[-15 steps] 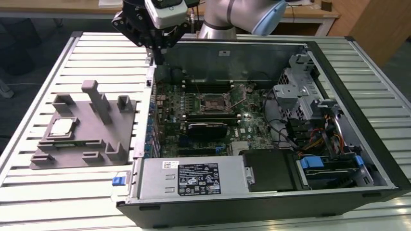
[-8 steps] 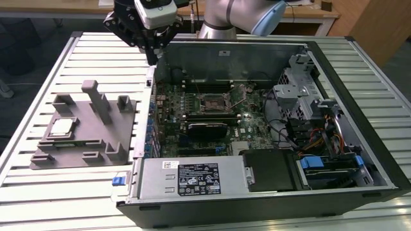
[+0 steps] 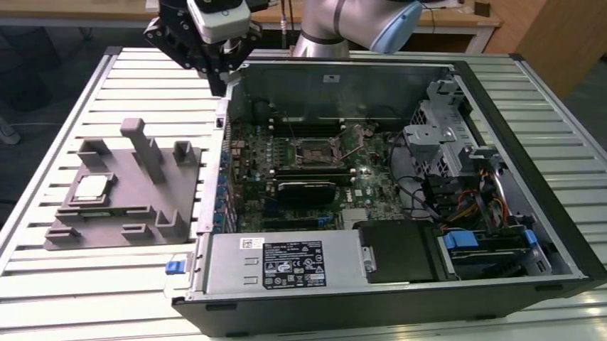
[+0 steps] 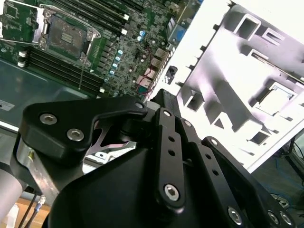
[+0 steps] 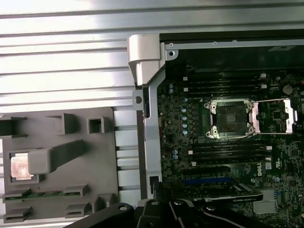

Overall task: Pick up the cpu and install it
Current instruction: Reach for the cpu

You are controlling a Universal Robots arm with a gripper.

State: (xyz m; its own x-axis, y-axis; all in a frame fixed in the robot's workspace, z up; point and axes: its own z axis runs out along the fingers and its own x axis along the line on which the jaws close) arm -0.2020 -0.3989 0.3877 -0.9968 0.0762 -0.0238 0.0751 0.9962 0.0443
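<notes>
The gripper (image 3: 220,82) hangs above the far corner of the computer case (image 3: 455,78), over the wall nearest the tray. It is closed, and it carries nothing that I can see.

In the exterior view the cpu (image 3: 92,187) is between 7 and 8 o'clock from the gripper, well apart from it. It sits in a square pocket of the grey tray (image 3: 95,238) on the slatted table (image 3: 142,71). The socket (image 3: 316,150) is between 4 and 5 o'clock, inside the case, with its metal frame swung open in the first wrist view.

What could go wrong, as I judge it:
- The gripper is close over the case wall, so a careless drop or sideways sweep could strike the rim.
- Upright posts stand on the tray, and in the first wrist view one post (image 5: 54,156) crosses part of the cpu (image 5: 19,167). A descent off line could knock it.
- The chip is thin and sits low in its pocket, so a shallow grip could slip or tilt it.
- A tilted or turned chip could damage the socket's contacts.

The cpu lies flat, silver plate up. It is square, so it has no real long axis, and its edges run parallel to the tray's. Which corner bears the marker I cannot tell.
</notes>
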